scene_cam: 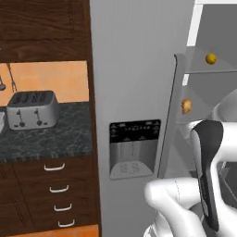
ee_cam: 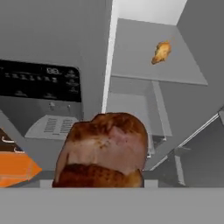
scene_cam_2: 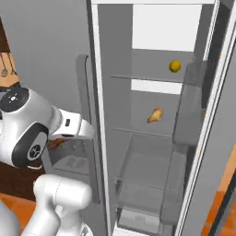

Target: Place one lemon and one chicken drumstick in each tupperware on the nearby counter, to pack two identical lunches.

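So the gripper [ee_cam: 101,181] is closed tight on a chicken drumstick [ee_cam: 103,151], which sits huge at the bottom centre of the hand view, browned skin and all. The fingertips themselves are hidden behind the meat. In the right base view a sliver of that same drumstick peeks out at centre left, tucked under the white arm.

Past it, the fridge [scene_cam_2: 152,138] stands open. A second drumstick [scene_cam_2: 155,115] lies on the middle shelf, centre of the right base view, and shows again in the upper right of the hand view and right of centre in the left base view. One lemon [scene_cam_2: 174,66] sits on the shelf above it, upper right in both base views.

The closed fridge door has an ice and water dispenser [scene_cam: 134,149] at the centre of the left base view. Far left there, the counter [scene_cam: 44,139] carries a silver toaster [scene_cam: 32,109], well apart from the fridge shelves.
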You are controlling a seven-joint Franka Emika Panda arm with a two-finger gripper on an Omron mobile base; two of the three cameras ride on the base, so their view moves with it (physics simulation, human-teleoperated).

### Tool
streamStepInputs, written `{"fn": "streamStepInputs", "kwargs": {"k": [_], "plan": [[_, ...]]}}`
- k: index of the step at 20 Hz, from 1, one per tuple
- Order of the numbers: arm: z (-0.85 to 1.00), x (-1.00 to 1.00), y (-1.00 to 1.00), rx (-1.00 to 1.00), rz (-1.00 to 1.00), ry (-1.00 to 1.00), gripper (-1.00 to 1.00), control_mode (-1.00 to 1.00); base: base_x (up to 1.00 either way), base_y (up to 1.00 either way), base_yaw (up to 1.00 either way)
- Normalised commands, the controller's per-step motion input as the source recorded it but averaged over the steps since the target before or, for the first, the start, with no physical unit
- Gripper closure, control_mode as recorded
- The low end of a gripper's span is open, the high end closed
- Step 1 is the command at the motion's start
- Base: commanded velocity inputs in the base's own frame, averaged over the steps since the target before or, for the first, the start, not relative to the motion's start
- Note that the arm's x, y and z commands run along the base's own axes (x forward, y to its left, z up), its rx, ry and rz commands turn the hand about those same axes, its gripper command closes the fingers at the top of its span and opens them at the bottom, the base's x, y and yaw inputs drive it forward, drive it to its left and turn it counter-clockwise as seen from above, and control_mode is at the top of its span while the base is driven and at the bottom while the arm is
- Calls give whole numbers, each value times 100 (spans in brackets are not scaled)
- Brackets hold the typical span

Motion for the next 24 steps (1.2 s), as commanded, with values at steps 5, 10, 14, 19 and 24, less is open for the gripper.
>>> {"fn": "streamStepInputs", "kwargs": {"k": [5,10,14,19,24], "plan": [[0,0,0,0,0,0,100,100,-9,100,0],[0,0,0,0,0,0,100,100,0,100,0],[0,0,0,0,0,0,100,100,0,100,0],[0,0,0,0,0,0,100,100,8,100,-1],[0,0,0,0,0,0,100,100,12,100,-2]]}}
